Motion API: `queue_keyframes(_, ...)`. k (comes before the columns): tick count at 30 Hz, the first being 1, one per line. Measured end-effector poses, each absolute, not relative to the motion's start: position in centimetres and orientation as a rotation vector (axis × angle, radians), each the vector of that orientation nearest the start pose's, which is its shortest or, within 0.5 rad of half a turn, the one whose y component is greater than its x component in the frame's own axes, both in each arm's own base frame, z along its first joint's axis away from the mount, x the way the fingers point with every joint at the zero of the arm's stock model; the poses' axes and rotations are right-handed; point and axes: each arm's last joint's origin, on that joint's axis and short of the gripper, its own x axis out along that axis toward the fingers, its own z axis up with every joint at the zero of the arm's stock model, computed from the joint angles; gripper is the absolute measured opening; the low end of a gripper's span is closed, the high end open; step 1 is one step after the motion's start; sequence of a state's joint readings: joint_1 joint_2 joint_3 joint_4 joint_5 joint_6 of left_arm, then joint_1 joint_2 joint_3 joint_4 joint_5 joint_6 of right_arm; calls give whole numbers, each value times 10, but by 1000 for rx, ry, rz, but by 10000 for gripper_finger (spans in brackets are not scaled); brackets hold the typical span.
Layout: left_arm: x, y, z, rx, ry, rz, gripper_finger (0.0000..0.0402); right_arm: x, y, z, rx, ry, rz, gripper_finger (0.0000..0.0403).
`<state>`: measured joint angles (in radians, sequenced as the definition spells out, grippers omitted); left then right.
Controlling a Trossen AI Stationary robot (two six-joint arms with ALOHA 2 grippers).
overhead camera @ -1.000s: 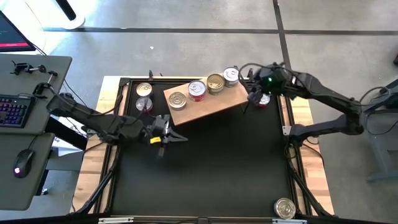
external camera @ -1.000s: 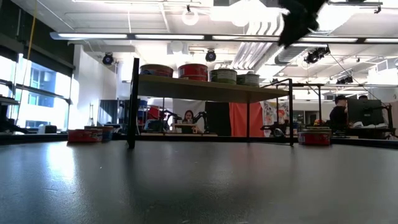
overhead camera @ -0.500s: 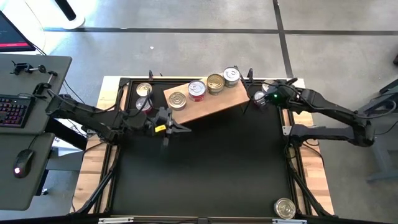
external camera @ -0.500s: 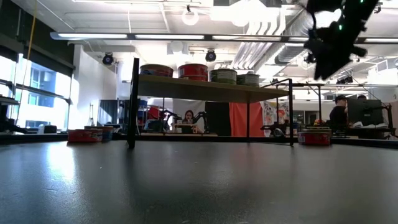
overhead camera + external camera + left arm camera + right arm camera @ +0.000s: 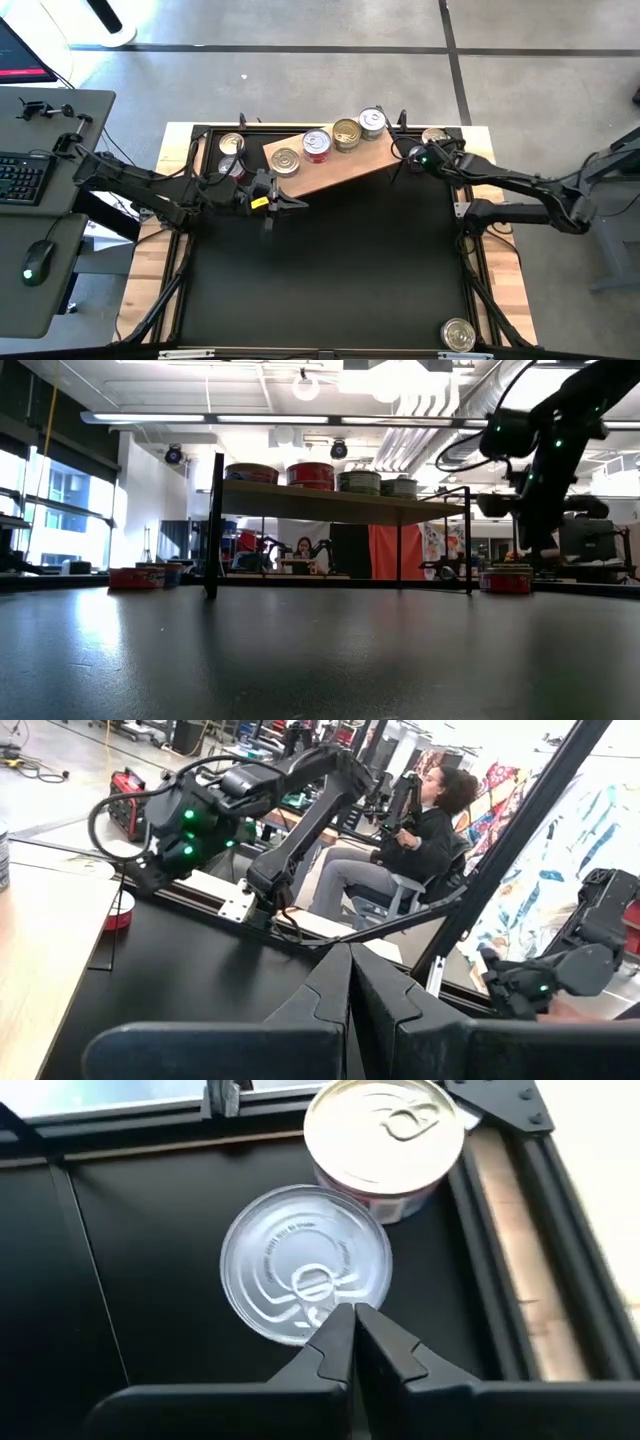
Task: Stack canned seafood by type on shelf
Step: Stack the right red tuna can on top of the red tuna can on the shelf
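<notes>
From above, four tins line the wooden shelf (image 5: 330, 165), which sits angled at the far side of the black table (image 5: 330, 270): a gold-lidded tin (image 5: 285, 160), a red-sided tin (image 5: 317, 144), a second gold tin (image 5: 347, 133) and a silver tin (image 5: 372, 121). Two more tins (image 5: 231, 146) stand at the shelf's left end, two (image 5: 436, 137) at the far right corner, one (image 5: 458, 335) alone at the near right edge. The left tool (image 5: 290, 204), clenched and empty, hangs just in front of the shelf's left end; the right tool (image 5: 413, 157) is low beside the shelf's right end.

At table height, the shelf (image 5: 340, 503) carries its four tins, with a red tin (image 5: 506, 580) on the table under the right arm (image 5: 540, 470).

The left wrist camera shows the left tool's fingers (image 5: 330, 1000) pressed together, the right arm (image 5: 250, 810) and a seated person (image 5: 420, 830) beyond.

The right wrist camera shows the right tool (image 5: 353, 1325) clenched on nothing, its tips over the edge of a silver-lidded tin (image 5: 305, 1265) that touches a gold-lidded tin (image 5: 384, 1135).
</notes>
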<state>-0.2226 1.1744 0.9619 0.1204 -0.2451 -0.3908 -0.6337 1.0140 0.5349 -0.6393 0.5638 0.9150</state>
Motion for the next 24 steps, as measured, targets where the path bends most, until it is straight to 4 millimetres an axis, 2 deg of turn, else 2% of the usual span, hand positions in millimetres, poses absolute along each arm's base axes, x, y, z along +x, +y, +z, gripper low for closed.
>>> queue_keyframes(4,261,-52,345,-370,85,40,0,132,-120,172,729,617,-1524,1)
queue_keyframes(7,261,-52,345,-370,86,40,0,133,-127,164,695,685,-1528,0)
queue_keyframes(10,261,-52,345,-393,86,39,0,135,-134,159,602,791,-1454,0)
queue_keyframes(12,261,-52,345,-395,87,40,0,135,-137,156,550,856,-1407,0)
queue_keyframes(18,261,-52,345,-396,87,40,0,137,-150,153,495,884,-1311,0)
queue_keyframes(24,260,-53,345,-421,88,38,0,137,-150,148,463,974,-1221,0)
